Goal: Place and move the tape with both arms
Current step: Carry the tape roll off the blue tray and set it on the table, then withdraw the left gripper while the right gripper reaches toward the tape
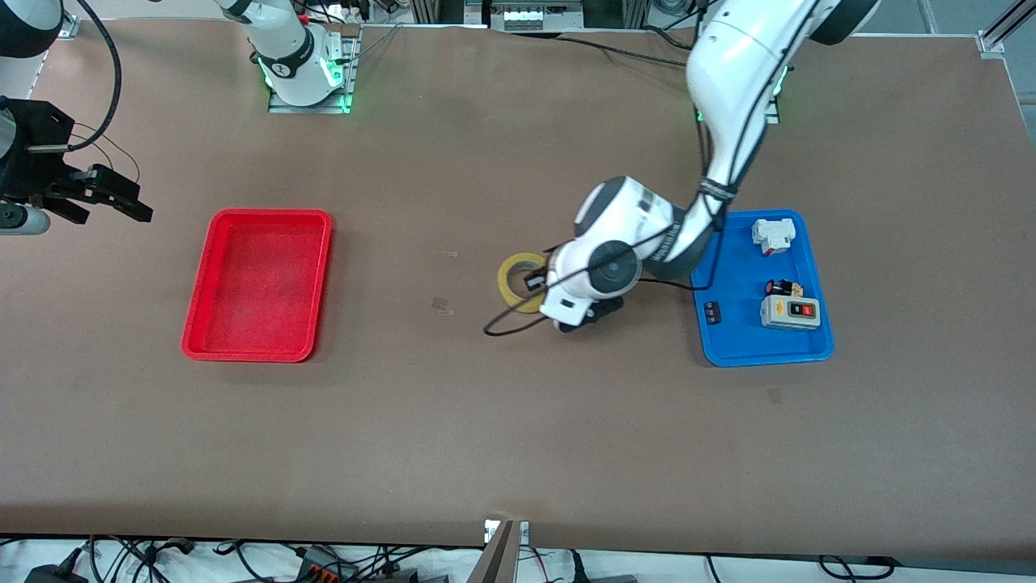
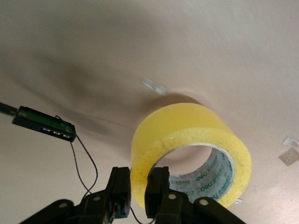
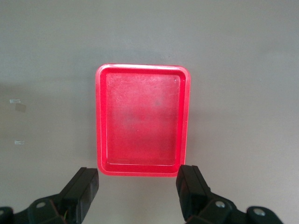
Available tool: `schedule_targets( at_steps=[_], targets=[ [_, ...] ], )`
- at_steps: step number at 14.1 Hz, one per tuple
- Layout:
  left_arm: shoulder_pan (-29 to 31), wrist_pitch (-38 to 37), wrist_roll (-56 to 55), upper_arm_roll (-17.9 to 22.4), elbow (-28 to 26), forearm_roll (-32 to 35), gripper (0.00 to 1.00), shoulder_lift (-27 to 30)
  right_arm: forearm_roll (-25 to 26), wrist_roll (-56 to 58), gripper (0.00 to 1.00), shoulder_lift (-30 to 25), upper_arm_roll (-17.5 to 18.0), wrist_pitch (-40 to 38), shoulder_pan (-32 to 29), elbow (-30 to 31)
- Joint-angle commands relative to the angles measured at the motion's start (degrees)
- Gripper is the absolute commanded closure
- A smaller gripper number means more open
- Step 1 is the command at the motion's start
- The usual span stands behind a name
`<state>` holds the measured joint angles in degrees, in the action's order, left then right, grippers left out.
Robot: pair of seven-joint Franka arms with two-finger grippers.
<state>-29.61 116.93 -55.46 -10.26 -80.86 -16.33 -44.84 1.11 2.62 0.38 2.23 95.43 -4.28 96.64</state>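
The yellowish tape roll (image 1: pixel 516 283) is held above the brown table near its middle, between the two trays. My left gripper (image 1: pixel 541 282) is at the roll. In the left wrist view the left gripper (image 2: pixel 138 179) is shut on the roll's wall (image 2: pixel 187 126), with one finger inside the hollow core and one outside. My right gripper (image 1: pixel 121 194) hangs open and empty in the air over the table at the right arm's end, beside the red tray (image 1: pixel 198 308). In the right wrist view the right gripper (image 3: pixel 139 182) looks down on that tray (image 3: pixel 99 121).
A blue tray (image 1: pixel 732 356) toward the left arm's end holds a white-grey switch box (image 1: pixel 791 312), a white part (image 1: pixel 773 235) and small dark pieces. A black cable loop (image 1: pixel 506 328) lies beside the tape. Small tape scraps (image 1: pixel 441 305) dot the table.
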Motion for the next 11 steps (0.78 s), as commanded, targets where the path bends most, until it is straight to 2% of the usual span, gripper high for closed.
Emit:
schedule_targets(
  at_steps=[1, 3, 5, 8, 11],
  targets=[
    [-0.4, -0.1, 0.1, 0.6, 2.1, -0.6, 0.0, -1.0, 0.1, 0.4, 0.0, 0.3, 0.2, -1.0, -0.6, -0.9],
    [0.2, -0.8, -0.3, 1.3, 2.2, -0.3, 0.0, -0.3, 0.2, -0.2, 0.0, 0.7, 0.2, -1.0, -0.6, -0.8],
    [3.3, -2.6, -0.4, 2.5, 1.9, -0.3, 0.0, 2.4, -0.1, -0.3, 0.0, 0.7, 0.1, -1.0, -0.6, -0.8],
    [11.9, -12.4, 2.1, 2.8, 1.8, 0.9, 0.0, 8.6, 0.4, -0.2, 0.0, 5.0, 0.8, -2.3, 0.8, -0.7],
    [17.8, -21.8, 10.0, 2.9, 1.4, 7.0, 0.0, 13.9, -0.1, -0.8, 0.0, 6.2, 0.8, -3.0, 1.4, -1.0]
  ],
)
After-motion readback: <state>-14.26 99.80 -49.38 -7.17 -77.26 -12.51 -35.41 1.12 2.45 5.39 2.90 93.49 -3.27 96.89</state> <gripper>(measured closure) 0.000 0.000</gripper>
